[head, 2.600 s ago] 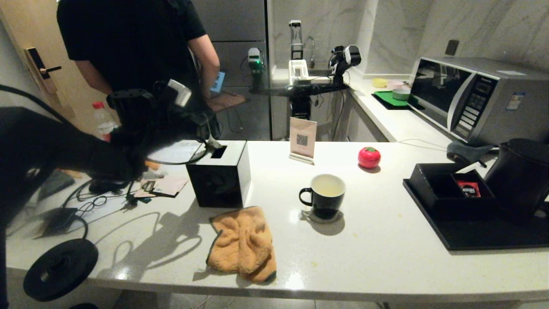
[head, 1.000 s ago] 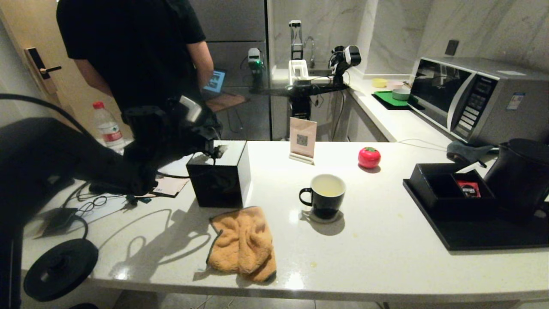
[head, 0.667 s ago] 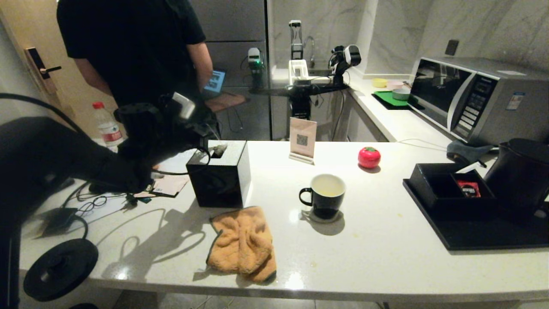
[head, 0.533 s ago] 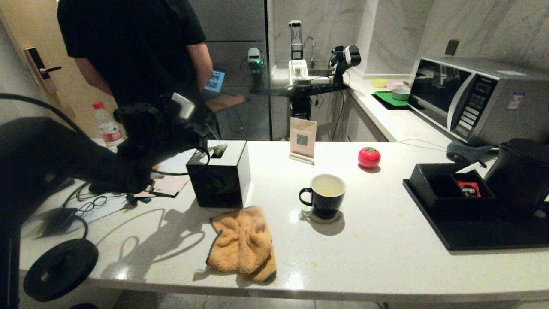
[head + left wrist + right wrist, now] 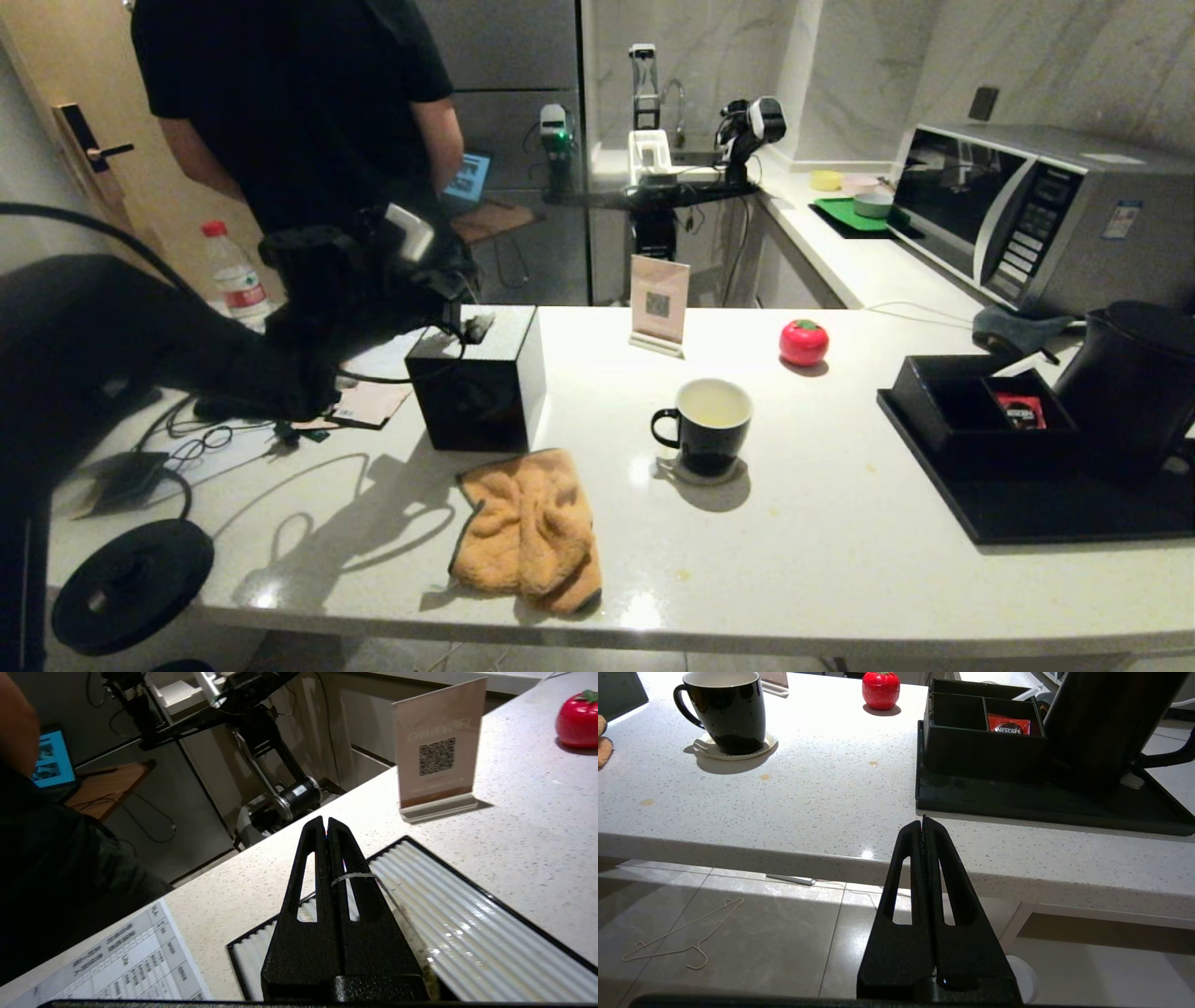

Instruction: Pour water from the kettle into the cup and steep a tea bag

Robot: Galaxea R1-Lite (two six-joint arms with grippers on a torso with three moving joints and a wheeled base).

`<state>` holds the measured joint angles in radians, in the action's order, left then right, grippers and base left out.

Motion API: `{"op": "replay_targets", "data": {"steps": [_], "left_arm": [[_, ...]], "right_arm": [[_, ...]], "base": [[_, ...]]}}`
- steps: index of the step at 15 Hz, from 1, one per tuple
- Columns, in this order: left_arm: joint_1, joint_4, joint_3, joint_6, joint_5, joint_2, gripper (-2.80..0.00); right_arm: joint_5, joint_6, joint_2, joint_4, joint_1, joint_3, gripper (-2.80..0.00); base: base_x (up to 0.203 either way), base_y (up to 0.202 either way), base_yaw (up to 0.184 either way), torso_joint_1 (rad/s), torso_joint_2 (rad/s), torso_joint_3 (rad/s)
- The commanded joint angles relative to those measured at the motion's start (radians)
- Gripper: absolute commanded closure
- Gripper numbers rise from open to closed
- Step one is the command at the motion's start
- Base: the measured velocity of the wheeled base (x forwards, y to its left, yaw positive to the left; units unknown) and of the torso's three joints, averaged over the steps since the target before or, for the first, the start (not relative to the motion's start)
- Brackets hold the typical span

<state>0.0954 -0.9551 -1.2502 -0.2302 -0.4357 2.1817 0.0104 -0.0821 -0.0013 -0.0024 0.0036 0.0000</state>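
The left gripper (image 5: 325,823), its two black fingers (image 5: 348,858) pressed flat together, has a thin white string (image 5: 353,876) looped across one finger; a small grey-beige tea bag (image 5: 478,327) dangles at the tip, over the top of the square black tissue box (image 5: 481,397) with its ribbed white lid (image 5: 448,924). In the head view the gripper hangs at about ten o'clock from the black ceramic mug (image 5: 707,425).

The mug stands on a pale round coaster (image 5: 695,473) near the middle of the white speckled counter (image 5: 840,560), its white inside showing a pale yellowish liquid (image 5: 714,403). A rumpled orange cloth (image 5: 527,527) lies at the mug's eight o'clock, just in front of the tissue box. A card stand with a printed code (image 5: 658,303) sits at the mug's eleven o'clock and a red tomato-shaped object (image 5: 804,342) at one o'clock.

At three o'clock a flat black tray (image 5: 1055,509) carries a black divided box (image 5: 971,411) holding a small red sachet (image 5: 1019,411), with the large matte black kettle (image 5: 1134,387) just beyond it at the frame's edge. A flat black disc with a cord (image 5: 131,583) rests at the counter's near left corner.

The right gripper (image 5: 923,820), fingers (image 5: 945,858) clenched on nothing, hangs higher than the counter, just out past its front edge, over grey floor tiles (image 5: 738,933).

A person in a black shirt (image 5: 299,103) stands behind the counter at ten o'clock.
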Motion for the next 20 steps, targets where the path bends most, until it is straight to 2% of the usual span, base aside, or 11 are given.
{"op": "replay_targets", "data": {"steps": [1, 2, 9, 15, 20], "left_arm": [[0.007, -0.005, 0.000, -0.001, -0.001, 0.001, 0.00], [0.007, -0.007, 0.000, -0.001, -0.002, 0.001, -2.80], [-0.005, -0.008, 0.019, -0.019, 0.002, -0.011, -2.80], [-0.037, 0.056, 0.058, -0.149, 0.000, -0.048, -2.80], [-0.064, 0.047, 0.057, -0.199, -0.005, -0.060, -2.80]], "right_arm": [[0.000, -0.001, 0.001, -0.001, 0.001, 0.000, 0.00], [0.000, -0.001, 0.001, -0.001, 0.001, -0.001, 0.00], [0.000, -0.001, 0.001, -0.001, 0.001, -0.001, 0.00], [0.000, -0.001, 0.001, -0.001, 0.001, 0.000, 0.00], [0.000, -0.001, 0.001, -0.001, 0.001, 0.000, 0.00]], "base": [[0.000, 0.000, 0.000, 0.000, 0.00, 0.000], [0.000, 0.000, 0.000, 0.000, 0.00, 0.000], [0.000, 0.000, 0.000, 0.000, 0.00, 0.000], [0.000, 0.000, 0.000, 0.000, 0.00, 0.000], [0.000, 0.000, 0.000, 0.000, 0.00, 0.000]]}}
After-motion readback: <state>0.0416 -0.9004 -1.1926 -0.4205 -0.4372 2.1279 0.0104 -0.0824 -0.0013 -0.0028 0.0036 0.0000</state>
